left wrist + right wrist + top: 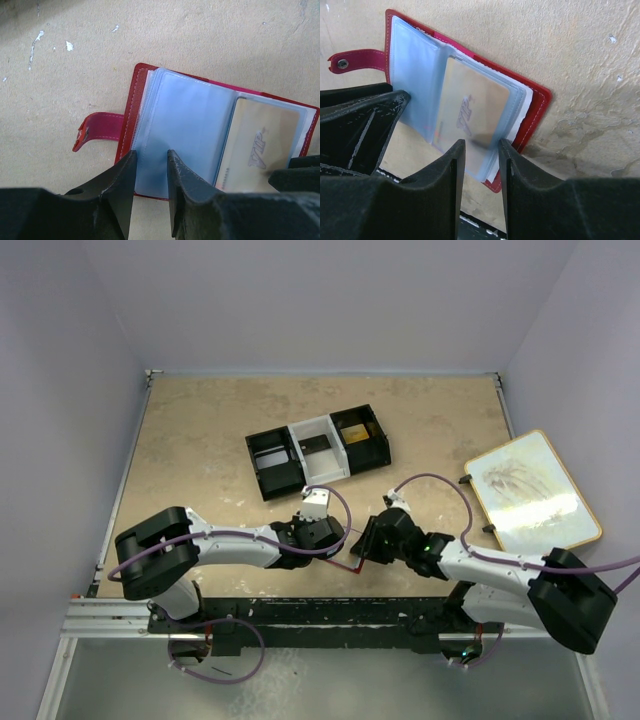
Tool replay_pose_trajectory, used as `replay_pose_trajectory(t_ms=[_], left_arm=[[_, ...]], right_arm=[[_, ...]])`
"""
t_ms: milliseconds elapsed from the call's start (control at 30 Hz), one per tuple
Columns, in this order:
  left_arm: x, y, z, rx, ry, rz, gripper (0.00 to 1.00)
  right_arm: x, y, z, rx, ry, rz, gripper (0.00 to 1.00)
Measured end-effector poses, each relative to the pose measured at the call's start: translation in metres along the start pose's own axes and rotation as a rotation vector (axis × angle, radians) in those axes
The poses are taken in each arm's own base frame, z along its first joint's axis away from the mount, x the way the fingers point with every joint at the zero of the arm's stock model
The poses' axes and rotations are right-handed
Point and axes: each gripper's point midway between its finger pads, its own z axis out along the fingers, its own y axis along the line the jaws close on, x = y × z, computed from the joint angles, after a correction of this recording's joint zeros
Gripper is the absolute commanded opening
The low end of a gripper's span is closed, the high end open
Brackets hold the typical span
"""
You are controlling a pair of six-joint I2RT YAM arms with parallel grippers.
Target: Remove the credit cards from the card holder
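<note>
The left pincer [150, 156] is parted by a narrow slit, gripping nothing. Its tips sit over the near edge of an empty clear sleeve [180, 125], which lies flat and shows through the slit. The right pincer [479, 146] is parted just as narrowly, its tips at the lower edge of the sleeve with the card [470, 115]; I cannot tell whether either pair presses down.

The holder [131, 115] lies open on the table [225, 40] just ahead of both pincers and between them. It is red with pale blue sleeves, and its strap [97, 131] sticks out beyond the left pincer. The card is pale gold and marked "VIP".

The fingers cover the holder's near edge, and any cards behind the first are hidden
</note>
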Motion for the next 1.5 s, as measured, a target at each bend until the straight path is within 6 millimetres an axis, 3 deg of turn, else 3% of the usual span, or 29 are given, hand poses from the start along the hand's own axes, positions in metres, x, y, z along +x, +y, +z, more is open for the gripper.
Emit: replay_pose_trajectory(t_ms=[500, 800, 1500], left_arm=[[0.000, 0.001, 0.000, -0.005, 0.001, 0.003, 0.27], [0.000, 0.001, 0.000, -0.005, 0.001, 0.003, 0.27], [0.001, 0.001, 0.001, -0.007, 0.003, 0.021, 0.26]], right_arm=[[-0.004, 0.010, 0.003, -0.034, -0.005, 0.027, 0.34], [-0.026, 0.029, 0.001, -0.016, -0.050, -0.028, 0.31], [-0.032, 0.017, -0.004, 0.108, -0.030, -0.131, 0.34]])
